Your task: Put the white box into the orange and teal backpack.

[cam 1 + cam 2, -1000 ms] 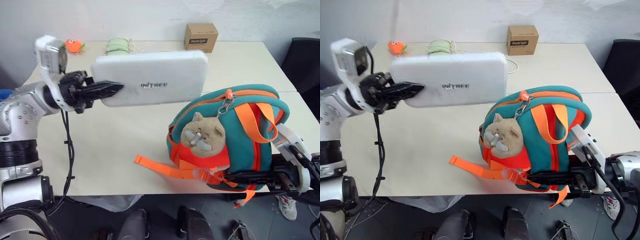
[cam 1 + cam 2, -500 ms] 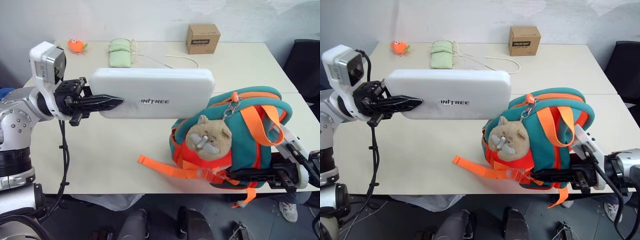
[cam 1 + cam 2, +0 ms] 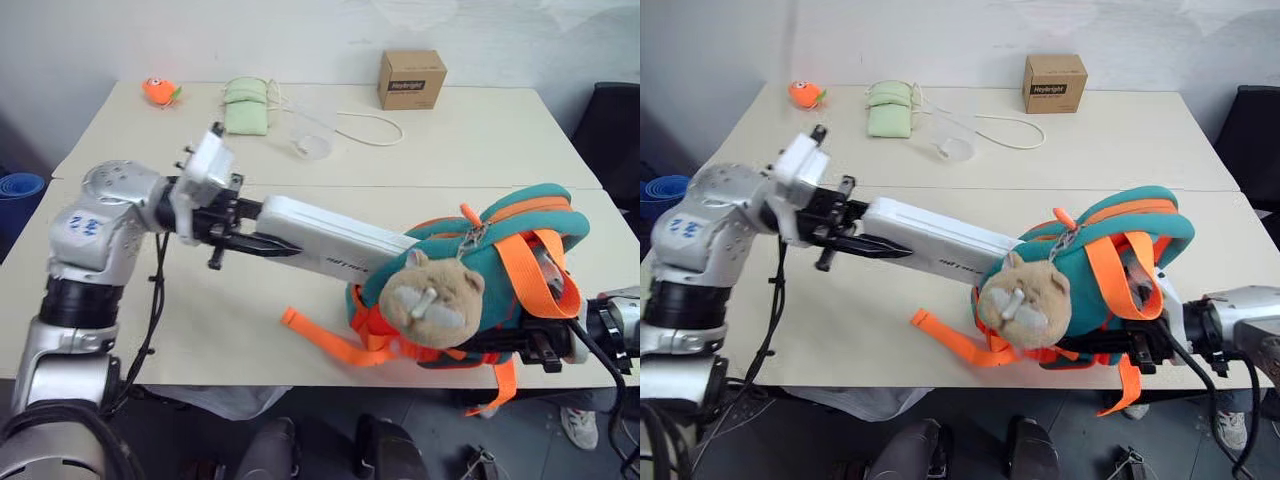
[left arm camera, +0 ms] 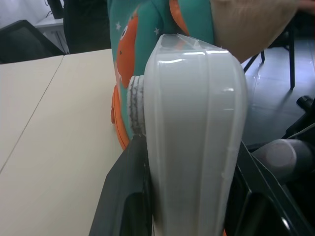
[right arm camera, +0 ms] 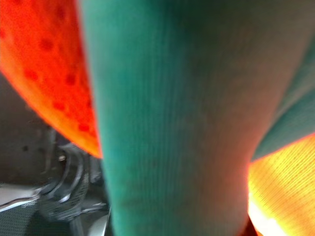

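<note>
The left end effector (image 3: 262, 238) grips the white box (image 3: 330, 237) at one short end, one black finger on each flat side. The box slopes down toward the orange and teal backpack (image 3: 500, 270), and its far end is behind the beige plush charm (image 3: 432, 300), at the bag's side; I cannot tell if it is already inside. The backpack stands at the near edge of the bench (image 3: 470, 130). The right end effector (image 3: 545, 350) is closed on the backpack's lower part. A brown cardboard box (image 3: 412, 79) and a green pouch (image 3: 246, 105) lie far behind.
</note>
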Robot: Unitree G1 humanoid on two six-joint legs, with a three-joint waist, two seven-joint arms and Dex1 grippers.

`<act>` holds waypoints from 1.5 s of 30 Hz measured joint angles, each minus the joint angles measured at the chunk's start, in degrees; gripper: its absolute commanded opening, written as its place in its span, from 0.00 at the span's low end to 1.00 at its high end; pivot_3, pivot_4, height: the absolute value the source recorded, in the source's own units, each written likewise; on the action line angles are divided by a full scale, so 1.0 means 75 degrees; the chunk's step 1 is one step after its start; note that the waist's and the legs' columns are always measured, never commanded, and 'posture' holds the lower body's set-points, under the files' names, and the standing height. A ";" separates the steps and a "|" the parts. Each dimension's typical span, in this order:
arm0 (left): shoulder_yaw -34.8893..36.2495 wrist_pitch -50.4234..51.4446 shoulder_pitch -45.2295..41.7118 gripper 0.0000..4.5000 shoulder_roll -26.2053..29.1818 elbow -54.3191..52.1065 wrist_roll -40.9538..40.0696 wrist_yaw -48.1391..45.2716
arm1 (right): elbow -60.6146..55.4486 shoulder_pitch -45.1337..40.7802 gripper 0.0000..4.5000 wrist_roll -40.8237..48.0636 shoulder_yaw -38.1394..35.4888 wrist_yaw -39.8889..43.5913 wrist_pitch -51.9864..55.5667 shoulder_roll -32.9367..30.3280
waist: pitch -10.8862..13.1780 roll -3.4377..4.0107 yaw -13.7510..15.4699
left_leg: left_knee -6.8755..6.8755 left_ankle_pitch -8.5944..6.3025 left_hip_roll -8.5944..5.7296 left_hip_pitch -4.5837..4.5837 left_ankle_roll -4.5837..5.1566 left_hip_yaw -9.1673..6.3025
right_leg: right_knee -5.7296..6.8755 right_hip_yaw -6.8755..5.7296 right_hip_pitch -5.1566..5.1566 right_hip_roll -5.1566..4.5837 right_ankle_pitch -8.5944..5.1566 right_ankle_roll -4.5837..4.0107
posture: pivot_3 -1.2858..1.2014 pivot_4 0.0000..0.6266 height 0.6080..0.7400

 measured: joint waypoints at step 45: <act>0.0752 0.1154 -0.0319 0.28 -0.0077 0.0931 -0.0570 -0.0030 | -0.0662 0.0448 0.01 0.1214 -0.1049 -0.0028 0.0536 -0.0099 | 0.0001 0.0001 -0.0044 | 0.0022 -0.0002 0.0020 -0.0014 0.0000 0.0006 | 0.0026 -0.0006 -0.0003 0.0041 0.0004 0.0004 | 0.52 0.24 1.00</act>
